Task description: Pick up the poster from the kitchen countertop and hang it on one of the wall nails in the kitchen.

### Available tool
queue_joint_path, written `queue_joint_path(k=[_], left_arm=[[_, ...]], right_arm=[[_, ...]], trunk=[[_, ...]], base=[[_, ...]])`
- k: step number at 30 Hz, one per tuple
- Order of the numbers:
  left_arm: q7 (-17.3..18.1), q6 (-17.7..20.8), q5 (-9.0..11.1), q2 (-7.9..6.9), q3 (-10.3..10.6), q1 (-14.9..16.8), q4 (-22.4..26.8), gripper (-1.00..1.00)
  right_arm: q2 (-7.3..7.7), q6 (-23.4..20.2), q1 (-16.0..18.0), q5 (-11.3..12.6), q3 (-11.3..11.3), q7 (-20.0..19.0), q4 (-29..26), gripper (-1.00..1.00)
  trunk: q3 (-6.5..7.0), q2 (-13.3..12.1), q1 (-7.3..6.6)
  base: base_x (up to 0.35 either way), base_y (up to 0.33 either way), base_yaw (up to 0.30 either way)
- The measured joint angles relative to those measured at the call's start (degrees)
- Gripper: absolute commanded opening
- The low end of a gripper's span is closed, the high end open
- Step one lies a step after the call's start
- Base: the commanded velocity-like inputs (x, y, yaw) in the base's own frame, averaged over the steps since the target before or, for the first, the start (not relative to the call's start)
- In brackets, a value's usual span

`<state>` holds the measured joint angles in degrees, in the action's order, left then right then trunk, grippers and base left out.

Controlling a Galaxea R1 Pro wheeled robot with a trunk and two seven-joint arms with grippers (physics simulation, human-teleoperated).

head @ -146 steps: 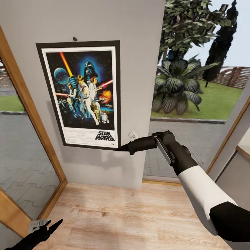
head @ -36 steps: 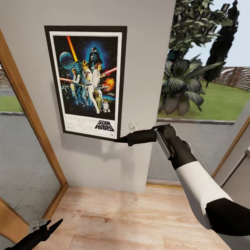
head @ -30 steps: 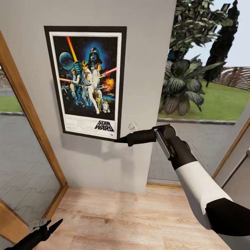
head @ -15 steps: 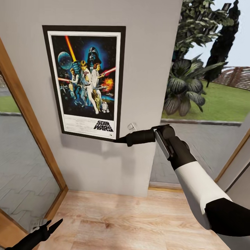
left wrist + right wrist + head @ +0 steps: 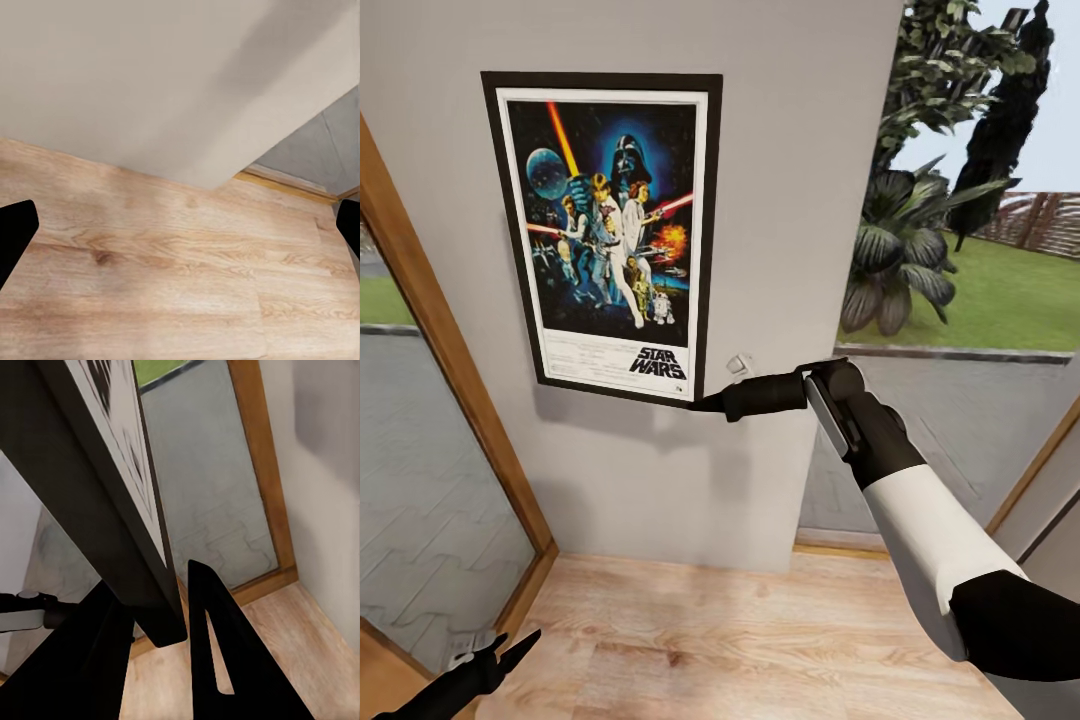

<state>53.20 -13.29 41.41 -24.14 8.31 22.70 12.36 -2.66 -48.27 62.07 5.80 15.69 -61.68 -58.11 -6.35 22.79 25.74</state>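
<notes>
Right gripper (image 5: 703,402) is pinching the poster (image 5: 610,230) at its lower right corner, fingers (image 5: 214,660) closing on the black frame edge. Poster is held upright, slightly tilted, in front of the grey wall (image 5: 780,200). Left gripper (image 5: 495,655) is hanging low over the wood floor (image 5: 740,640), jaws spread wide, holding nothing. Wooden door frame (image 5: 440,340) is bordering the wall just beside the poster.

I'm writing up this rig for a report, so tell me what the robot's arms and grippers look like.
The right arm has a glossy white forearm shell between black segments, with a silvery grey panel near the wrist. The right gripper has two flat, pointed matte black fingers, one with a narrow slot. The left gripper is also black, with a small light grey part at its base.
</notes>
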Motion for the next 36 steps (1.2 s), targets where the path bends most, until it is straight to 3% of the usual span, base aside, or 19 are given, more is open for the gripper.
queue_joint_path(k=[36], left_arm=[[0.0,0.0,0.0,-0.02,0.0,0.0,0.0,1.0]], right_arm=[[0.01,0.1,0.0,0.1,0.0,0.0,0.0,-1.0]], trunk=[[0.0,0.0,0.0]], base=[[0.087,0.031,0.0]])
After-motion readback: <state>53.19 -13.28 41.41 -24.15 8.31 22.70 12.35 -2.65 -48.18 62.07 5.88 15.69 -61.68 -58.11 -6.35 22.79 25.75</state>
